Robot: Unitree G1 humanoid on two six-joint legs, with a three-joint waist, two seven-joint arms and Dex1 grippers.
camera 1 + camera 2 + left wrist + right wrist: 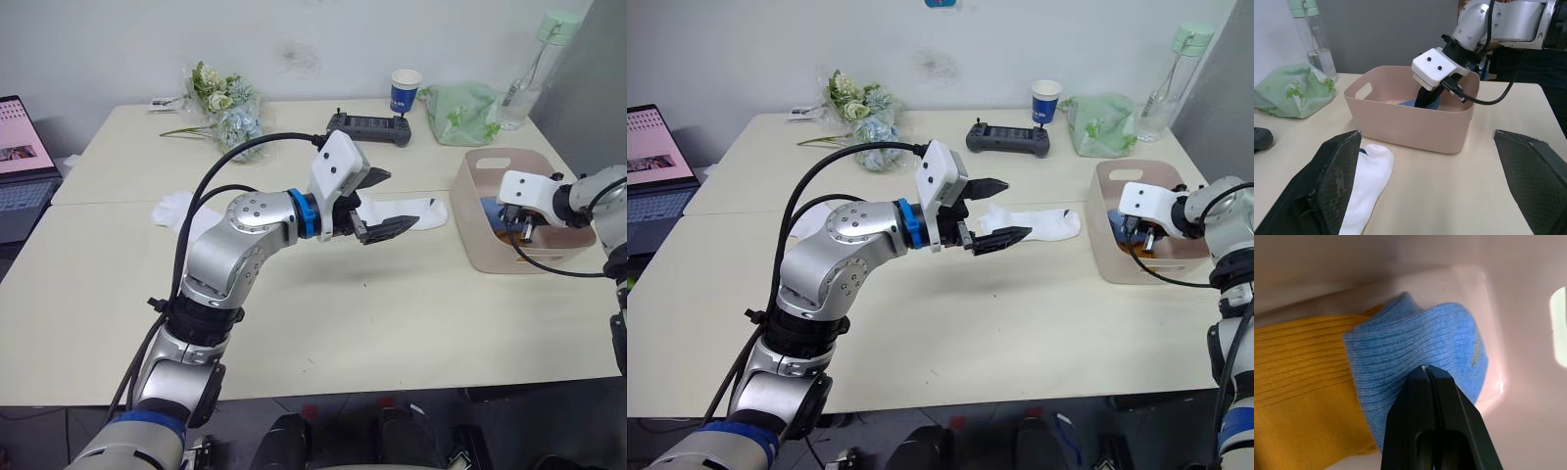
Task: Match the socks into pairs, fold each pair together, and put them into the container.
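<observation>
On a cream table [323, 323] against a white wall, your right gripper [524, 227] reaches down inside the pink container [480, 240], fingers pressed together against a blue sock [1420, 347] lying on a mustard one [1298, 382], seemingly tucking it in. Your left gripper [991, 212] hovers, fingers spread and empty, above a white sock [1043, 223] beside the container.
</observation>
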